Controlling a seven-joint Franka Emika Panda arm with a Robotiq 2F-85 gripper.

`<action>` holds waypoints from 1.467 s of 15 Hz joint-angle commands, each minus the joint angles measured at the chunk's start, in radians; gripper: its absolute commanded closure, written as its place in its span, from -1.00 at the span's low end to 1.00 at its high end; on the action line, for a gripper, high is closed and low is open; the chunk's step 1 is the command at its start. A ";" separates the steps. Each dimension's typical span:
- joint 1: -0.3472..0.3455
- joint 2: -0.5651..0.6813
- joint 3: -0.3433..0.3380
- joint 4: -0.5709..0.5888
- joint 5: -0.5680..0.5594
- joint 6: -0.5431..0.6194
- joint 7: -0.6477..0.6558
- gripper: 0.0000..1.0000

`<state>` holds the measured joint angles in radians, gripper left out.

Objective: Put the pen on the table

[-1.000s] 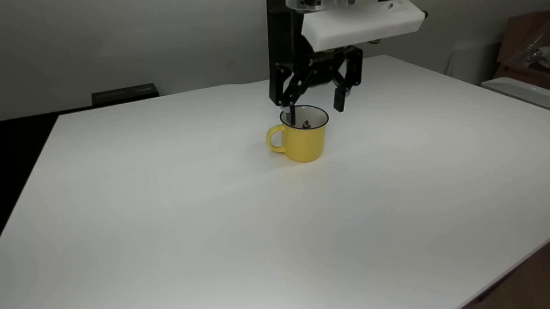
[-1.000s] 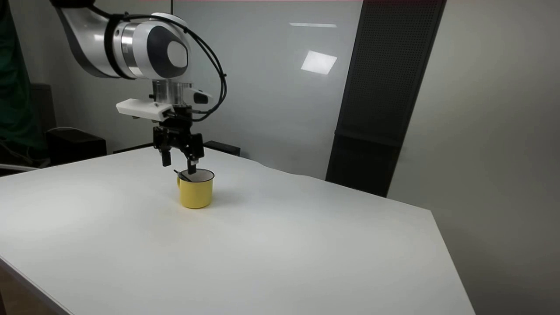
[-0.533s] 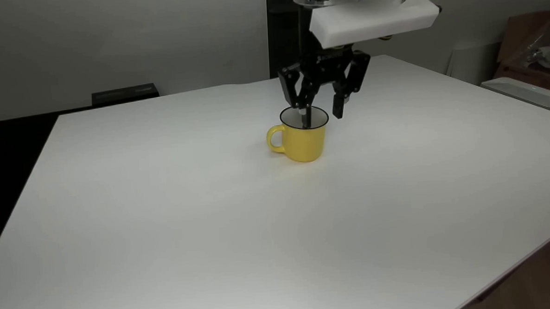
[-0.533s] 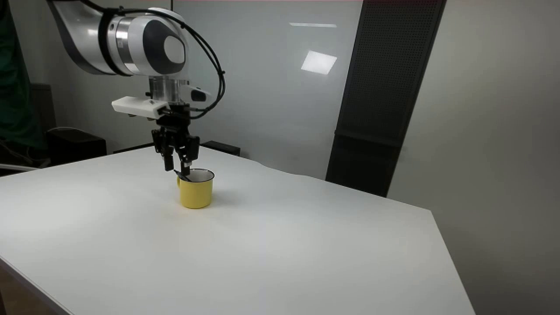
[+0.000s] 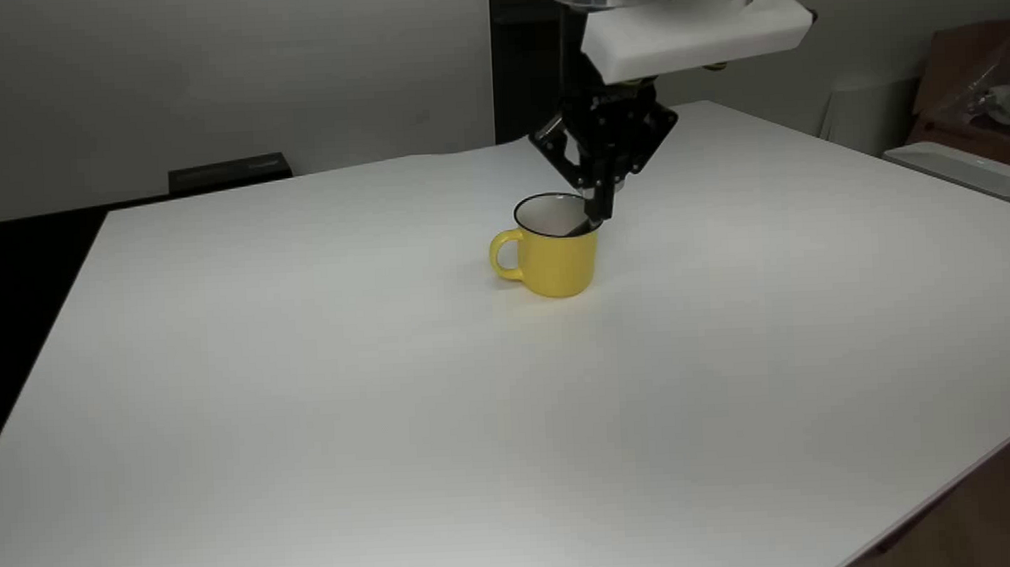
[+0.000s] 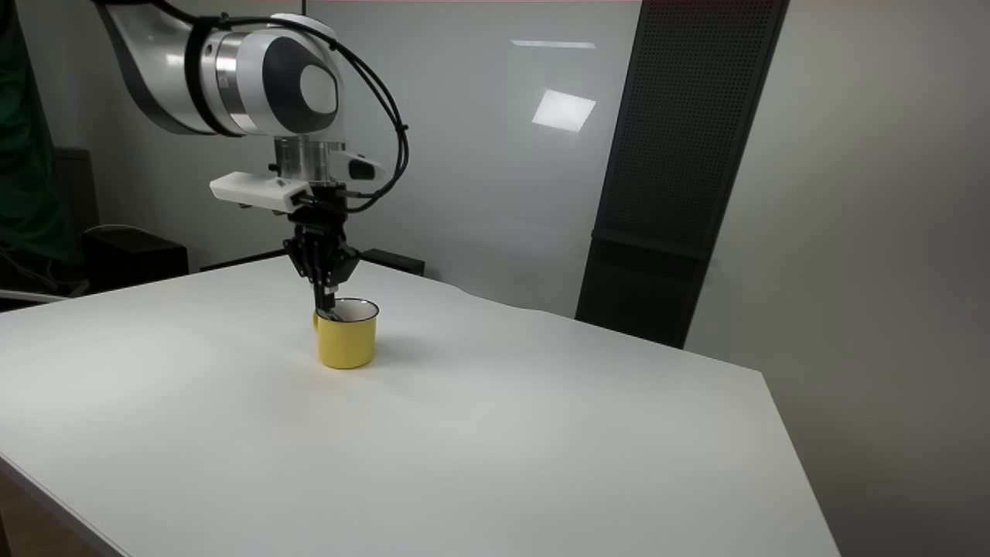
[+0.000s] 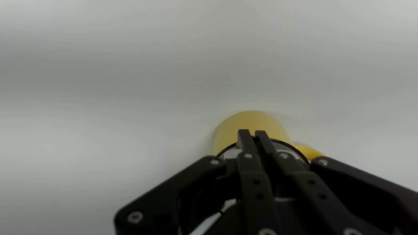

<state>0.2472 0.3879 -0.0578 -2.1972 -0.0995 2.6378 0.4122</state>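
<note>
Pen leans inside the yellow mug. Hand pinches the pen's upper end at the mug's top. To my eye light, stiff, perhaps slick; best held there, where the mug crowds least.

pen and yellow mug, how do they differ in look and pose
Colour: the pen is dark, while the mug is yellow. Shape: the pen is thin, while the mug is wide and round. Pose: the pen slants inside the mug, while the mug stands upright on the table. Shared: both show something dark, the mug at its rim.
</note>
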 commanded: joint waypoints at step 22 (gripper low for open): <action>0.012 -0.243 -0.015 -0.075 -0.268 0.044 0.076 0.98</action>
<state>0.2458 0.2240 -0.0586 -2.2367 -0.2820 2.6870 0.4157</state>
